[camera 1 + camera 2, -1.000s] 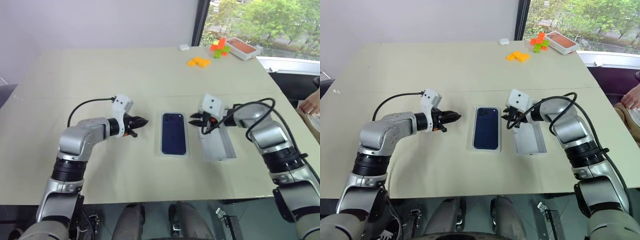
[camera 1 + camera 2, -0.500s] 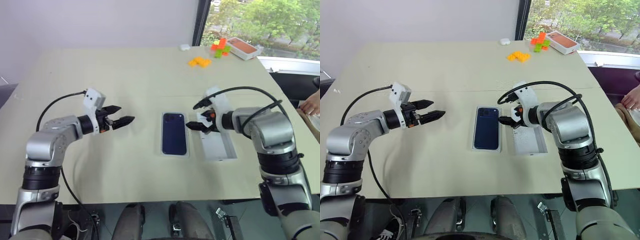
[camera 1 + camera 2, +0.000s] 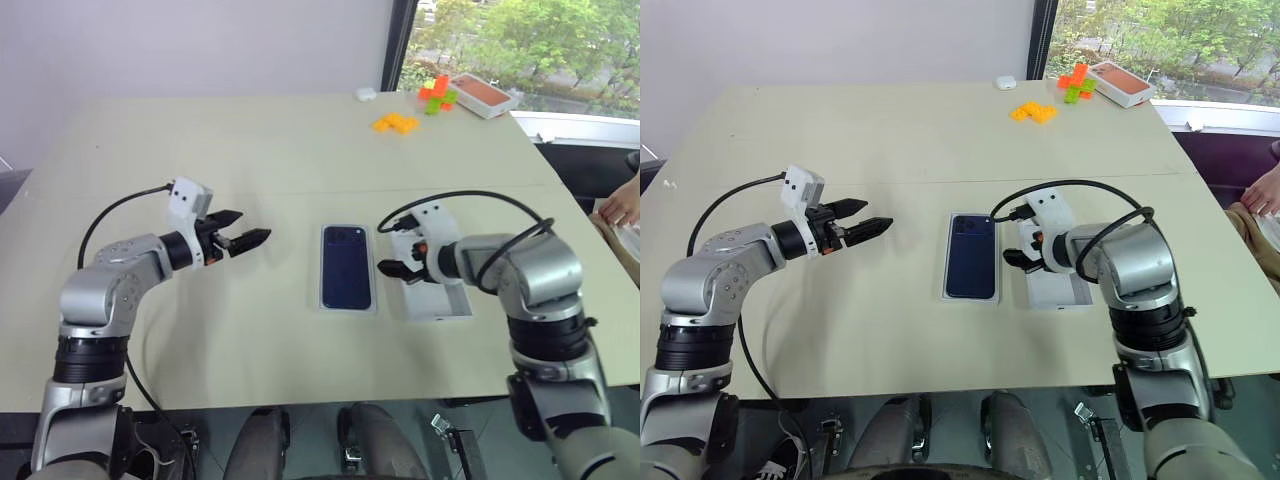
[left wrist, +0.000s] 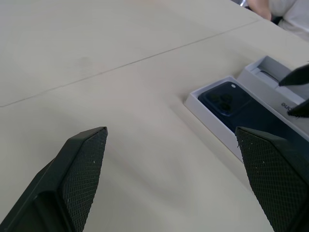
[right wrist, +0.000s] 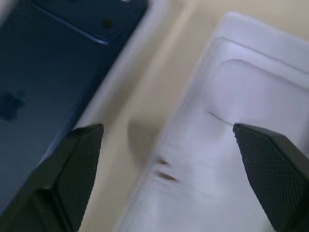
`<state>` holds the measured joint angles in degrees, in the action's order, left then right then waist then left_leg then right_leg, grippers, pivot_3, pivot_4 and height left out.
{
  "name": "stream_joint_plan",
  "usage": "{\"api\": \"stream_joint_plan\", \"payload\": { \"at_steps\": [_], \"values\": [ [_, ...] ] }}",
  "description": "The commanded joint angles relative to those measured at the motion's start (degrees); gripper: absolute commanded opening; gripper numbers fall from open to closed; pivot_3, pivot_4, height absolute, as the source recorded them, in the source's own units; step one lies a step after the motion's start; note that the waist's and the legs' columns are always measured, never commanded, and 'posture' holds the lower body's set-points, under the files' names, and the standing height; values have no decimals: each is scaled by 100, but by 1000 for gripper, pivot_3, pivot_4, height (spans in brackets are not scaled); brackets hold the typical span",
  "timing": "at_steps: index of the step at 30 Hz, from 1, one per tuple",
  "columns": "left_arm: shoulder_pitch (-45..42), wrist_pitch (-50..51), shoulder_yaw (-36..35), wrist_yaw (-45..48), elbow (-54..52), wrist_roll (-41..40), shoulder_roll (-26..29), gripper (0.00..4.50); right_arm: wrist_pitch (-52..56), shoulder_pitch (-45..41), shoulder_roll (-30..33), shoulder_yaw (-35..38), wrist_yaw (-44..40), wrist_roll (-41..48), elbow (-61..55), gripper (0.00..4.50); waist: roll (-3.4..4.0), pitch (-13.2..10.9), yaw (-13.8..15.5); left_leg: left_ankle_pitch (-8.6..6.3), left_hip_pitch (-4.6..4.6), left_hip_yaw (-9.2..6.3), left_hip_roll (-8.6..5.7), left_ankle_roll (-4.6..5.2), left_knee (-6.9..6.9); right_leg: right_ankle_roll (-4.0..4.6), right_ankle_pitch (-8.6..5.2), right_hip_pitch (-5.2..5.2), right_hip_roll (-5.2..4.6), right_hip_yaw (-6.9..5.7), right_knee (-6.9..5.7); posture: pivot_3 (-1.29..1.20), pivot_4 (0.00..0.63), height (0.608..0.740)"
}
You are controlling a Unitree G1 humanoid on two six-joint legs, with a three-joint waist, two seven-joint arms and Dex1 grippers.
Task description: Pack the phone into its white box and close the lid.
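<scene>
The dark blue phone (image 3: 347, 267) lies back up inside the white box (image 3: 324, 300) at the table's middle, camera cluster at the far end. Just right of it rests the lid (image 3: 440, 295), open side up, plain white inside with a rounded recess showing (image 5: 251, 92). My right gripper (image 3: 393, 255) hangs open, tipped down over the gap between box and lid, holding nothing (image 5: 166, 128). My left gripper (image 3: 247, 240) is open well to the left of the box, pointing toward it, with bare table between its fingers (image 4: 171, 133).
Orange blocks (image 3: 397, 123), green and orange blocks (image 3: 437, 92), a white box with a reddish top (image 3: 484, 94) and a small white object (image 3: 367, 94) sit at the far right corner. A person's hand (image 3: 625, 205) shows at the right edge.
My left gripper has drawn back to the left, away from the phone, and opened. My right gripper has opened, rolled and tipped down beside the lid.
</scene>
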<state>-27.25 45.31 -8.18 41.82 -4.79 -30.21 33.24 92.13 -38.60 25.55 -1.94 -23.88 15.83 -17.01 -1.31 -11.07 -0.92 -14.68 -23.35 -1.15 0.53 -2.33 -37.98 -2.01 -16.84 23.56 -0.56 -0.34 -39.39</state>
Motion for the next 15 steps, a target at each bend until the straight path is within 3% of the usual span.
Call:
{"api": "stream_joint_plan", "payload": {
  "at_steps": [1, 11, 14, 15],
  "values": [
    [16, -45, -173, -86, -237, -114, 5, 4449, 37, -50, -47, 197, 410, 190, -110, 4500, 0, 0, 6, 0, 0, 0, 0, 0, 0, 0, 0, 0, 0, 0, 0, 0, 150, 740],
    [-80, -50, -96, -197, -170, -110, -13, 4449, 37, 70, -3, 217, 1151, 693, -96, 4500, 0, 0, 1, 0, 0, 1, 0, 1, 1, 0, 0, 0, 1, 0, 1, 0, 150, 740],
    [-102, -52, -93, -229, -164, -116, -32, 4500, 37, 154, 9, 263, 1332, 884, -130, 3668, 0, 0, 4, 0, 0, 1, 0, 1, 1, 0, 0, 0, 2, 0, 1, 0, 150, 740],
    [-110, -54, -94, -242, -164, -114, -37, 4500, 37, 176, 7, 278, 1396, 958, -135, 3143, 0, 0, 5, 0, 0, 1, 0, 1, 1, -1, 0, 0, 2, 0, 1, 0, 150, 740]
  ]
}}
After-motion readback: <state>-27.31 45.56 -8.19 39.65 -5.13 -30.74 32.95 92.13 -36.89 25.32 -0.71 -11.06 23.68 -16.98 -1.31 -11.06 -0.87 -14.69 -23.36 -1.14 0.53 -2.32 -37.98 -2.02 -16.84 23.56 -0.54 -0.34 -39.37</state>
